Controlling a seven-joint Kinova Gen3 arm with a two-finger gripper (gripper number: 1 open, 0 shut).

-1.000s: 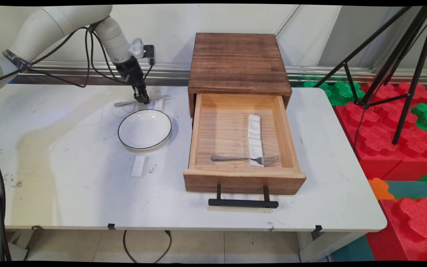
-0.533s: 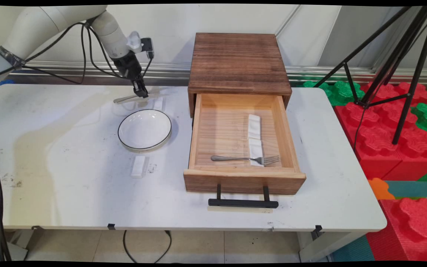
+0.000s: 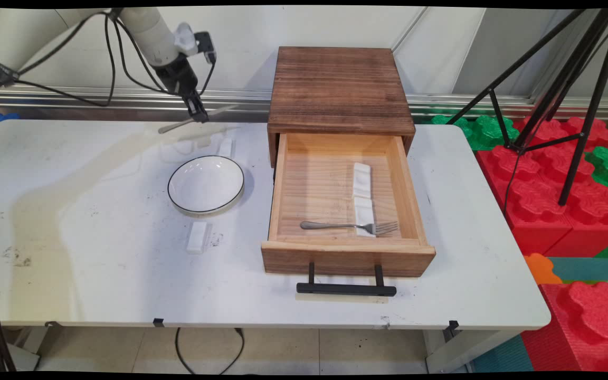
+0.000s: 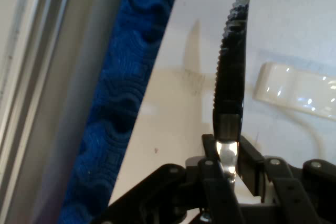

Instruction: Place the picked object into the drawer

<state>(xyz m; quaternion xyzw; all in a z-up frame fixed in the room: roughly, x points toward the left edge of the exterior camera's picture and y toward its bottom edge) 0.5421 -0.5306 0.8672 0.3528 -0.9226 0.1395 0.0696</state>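
I take the white bowl (image 3: 206, 184) as my landmark. Up and behind it, toward the wall, my end effector (image 3: 199, 114) is clamped on a table knife (image 3: 197, 119), which hangs clear of the tabletop (image 3: 98, 274) with its shadow lying below it. In the hand view the serrated blade runs straight out from between the fingers (image 4: 251, 162), so I judge the grip sits near where handle meets blade. The knife looks like stiff, polished metal: light, rigid, not fragile, but slick, and held at a narrow section it could pivot or slide if I swing it fast. A hold this close to the middle of its length should balance it well, I think.

Just behind the bowl, under the knife, a small white rest (image 3: 225, 147) lies on the tabletop; the hand view shows a glossy white piece (image 4: 296, 91) beside the blade, probably the same one. In front of the bowl lies another white rest (image 3: 197, 237).

To the right of the bowl stands a wooden box (image 3: 339, 89) with its drawer (image 3: 347, 258) pulled open. Inside the drawer two more white rests (image 3: 362, 198) lie end to end, and a fork (image 3: 350, 227) lies across the nearer one, tines pointing away from the bowl.
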